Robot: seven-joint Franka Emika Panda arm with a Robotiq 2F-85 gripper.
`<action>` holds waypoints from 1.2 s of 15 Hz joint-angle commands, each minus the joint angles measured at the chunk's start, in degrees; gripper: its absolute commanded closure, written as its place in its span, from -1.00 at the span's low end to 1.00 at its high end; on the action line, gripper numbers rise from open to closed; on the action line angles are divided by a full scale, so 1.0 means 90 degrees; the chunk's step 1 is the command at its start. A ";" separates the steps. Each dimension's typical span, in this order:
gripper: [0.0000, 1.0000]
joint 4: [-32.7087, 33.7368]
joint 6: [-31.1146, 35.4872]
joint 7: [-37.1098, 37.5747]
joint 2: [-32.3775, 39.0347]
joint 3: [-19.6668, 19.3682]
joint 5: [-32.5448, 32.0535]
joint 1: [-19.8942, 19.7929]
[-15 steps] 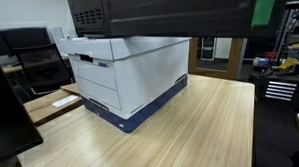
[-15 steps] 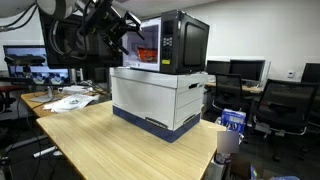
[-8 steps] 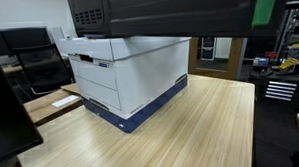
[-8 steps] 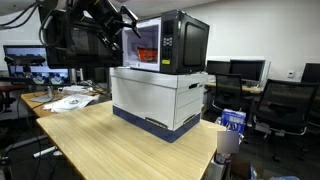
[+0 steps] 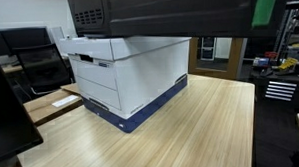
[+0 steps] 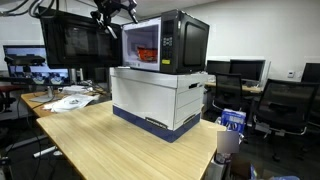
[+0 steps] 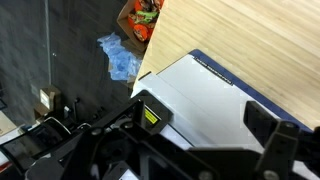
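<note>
A black microwave point(image 6: 175, 42) stands on a white storage box point(image 6: 160, 95) on the wooden table point(image 6: 110, 140). Its door point(image 6: 78, 42) hangs wide open to the left, and the lit cavity point(image 6: 142, 46) glows white with something orange inside. In an exterior view my gripper point(image 6: 116, 9) is by the door's upper part, near the microwave's front corner. In the wrist view the gripper point(image 7: 205, 120) is open, both dark fingers point(image 7: 150, 112) spread, with nothing between them; below lie the white box lid point(image 7: 200, 95) and table point(image 7: 260, 40).
Papers point(image 6: 68, 100) lie on a desk behind the table. Office chairs point(image 6: 285, 105) and monitors point(image 6: 245, 68) stand around. A blue bag point(image 7: 120, 58) and orange items point(image 7: 143, 15) lie on the dark floor beside the table edge.
The microwave door still stands open to the left. My gripper has risen from the door's front edge to near its upper part, still open.
</note>
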 commanded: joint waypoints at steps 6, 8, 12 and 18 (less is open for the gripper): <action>-1.00 0.2099 -0.1204 0.0552 -0.1657 0.0257 -0.2134 -0.0654; -1.00 0.2494 -0.1506 0.0715 -0.2045 0.0377 -0.2583 -0.0705; -1.00 0.3367 -0.2479 0.0951 -0.2935 0.0688 -0.3297 -0.0808; -1.00 0.4290 -0.3762 0.1738 -0.4075 0.1309 -0.3412 -0.1136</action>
